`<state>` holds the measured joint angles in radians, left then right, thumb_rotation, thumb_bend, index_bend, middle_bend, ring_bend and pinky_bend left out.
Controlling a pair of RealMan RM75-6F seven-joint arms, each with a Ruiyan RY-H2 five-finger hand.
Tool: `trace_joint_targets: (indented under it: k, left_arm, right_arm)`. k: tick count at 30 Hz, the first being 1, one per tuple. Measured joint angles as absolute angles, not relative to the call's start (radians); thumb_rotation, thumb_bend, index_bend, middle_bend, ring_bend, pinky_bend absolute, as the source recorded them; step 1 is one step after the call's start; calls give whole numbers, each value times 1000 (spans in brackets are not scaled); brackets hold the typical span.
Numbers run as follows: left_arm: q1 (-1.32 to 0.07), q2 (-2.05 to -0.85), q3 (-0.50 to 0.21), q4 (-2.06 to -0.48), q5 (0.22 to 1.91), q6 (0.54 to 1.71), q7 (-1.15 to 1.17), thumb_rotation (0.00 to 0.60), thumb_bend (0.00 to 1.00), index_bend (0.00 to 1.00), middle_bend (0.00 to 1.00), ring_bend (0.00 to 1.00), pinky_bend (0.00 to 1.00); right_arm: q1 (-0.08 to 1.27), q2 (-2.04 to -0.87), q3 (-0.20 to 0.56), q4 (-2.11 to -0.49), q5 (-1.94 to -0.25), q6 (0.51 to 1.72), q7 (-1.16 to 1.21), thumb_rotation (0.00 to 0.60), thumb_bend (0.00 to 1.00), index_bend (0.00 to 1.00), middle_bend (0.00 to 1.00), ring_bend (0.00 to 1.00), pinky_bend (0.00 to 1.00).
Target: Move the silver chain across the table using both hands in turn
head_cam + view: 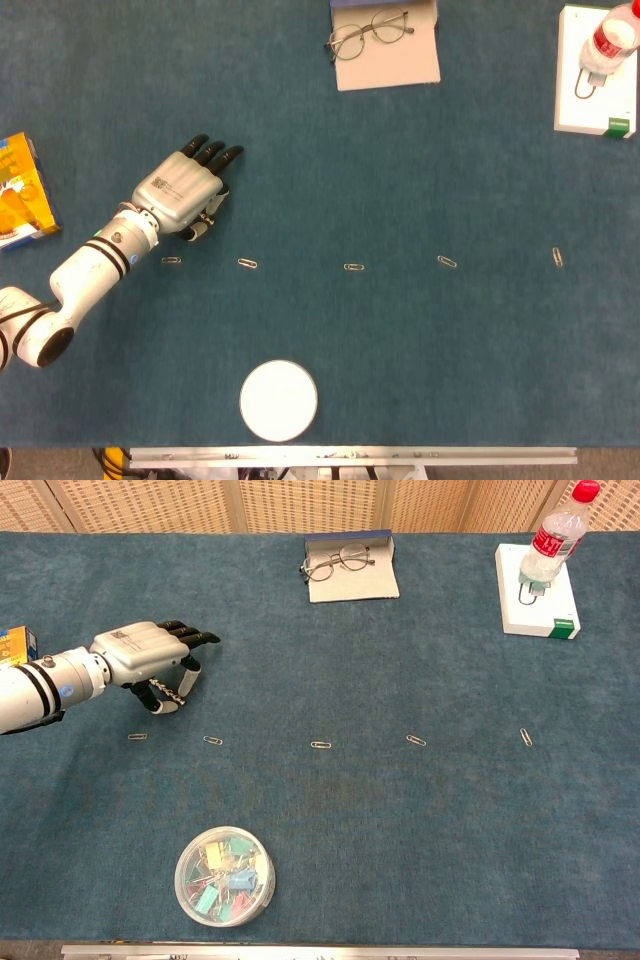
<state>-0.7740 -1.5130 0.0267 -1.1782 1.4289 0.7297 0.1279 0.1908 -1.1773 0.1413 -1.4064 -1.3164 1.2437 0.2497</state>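
Silver chain (pixel 167 692) hangs slantwise, down toward the table, grasped under the left robot hand (pixel 142 652)

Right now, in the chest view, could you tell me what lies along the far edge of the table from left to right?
Glasses on a grey pad → water bottle on a white box.

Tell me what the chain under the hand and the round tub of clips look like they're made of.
The silver chain under the left hand looks like metal: small pale links with a glint. The round tub looks like clear plastic, since the coloured clips show through its lid in the chest view; the head view shows it plain white.
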Motion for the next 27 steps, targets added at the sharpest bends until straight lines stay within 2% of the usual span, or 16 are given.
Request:
trace_joint_targets:
  k: [27]
  left_arm:
    - [-764, -1511, 28, -1174, 1418, 738, 126, 600, 327, 552, 0, 0, 0]
  right_arm:
    - [189, -1173, 144, -1414, -1322, 1251, 249, 600, 339, 298, 199, 121, 322]
